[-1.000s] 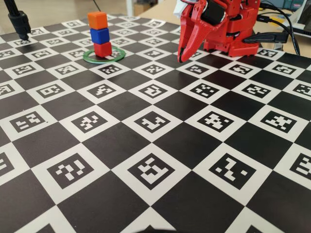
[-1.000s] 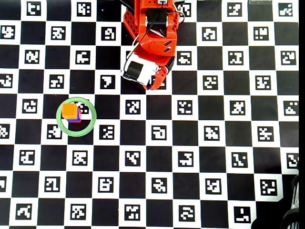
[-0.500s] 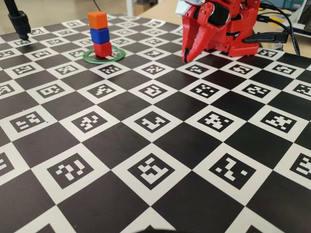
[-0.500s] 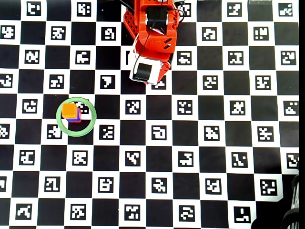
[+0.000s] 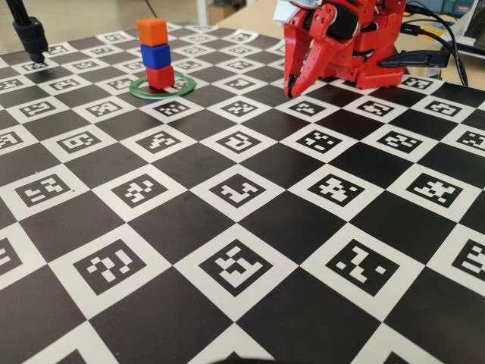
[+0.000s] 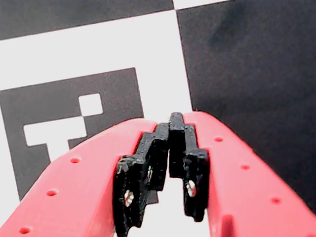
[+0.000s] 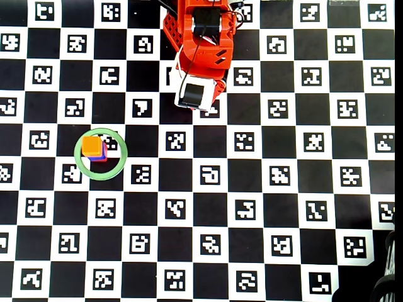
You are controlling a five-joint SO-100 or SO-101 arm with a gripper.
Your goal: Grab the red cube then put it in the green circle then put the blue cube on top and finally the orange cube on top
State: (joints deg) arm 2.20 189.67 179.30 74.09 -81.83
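The red cube (image 5: 160, 76) sits inside the green circle (image 5: 183, 86) at the back left of the board. The blue cube (image 5: 155, 55) rests on it and the orange cube (image 5: 151, 32) tops the stack. In the overhead view the orange cube (image 7: 92, 146) covers most of the stack inside the green circle (image 7: 101, 178). My gripper (image 5: 289, 92) is shut and empty, pointing down at the board near the arm's base, well right of the stack. In the wrist view the gripper (image 6: 170, 121) has its black pads together over a marker square.
The table is a black-and-white checkerboard with printed markers (image 5: 239, 265). A black stand (image 5: 30, 34) rises at the far left corner. Cables (image 5: 432, 34) run behind the red arm base (image 7: 200, 38). Black cables (image 7: 385, 286) sit at the overhead view's bottom right corner.
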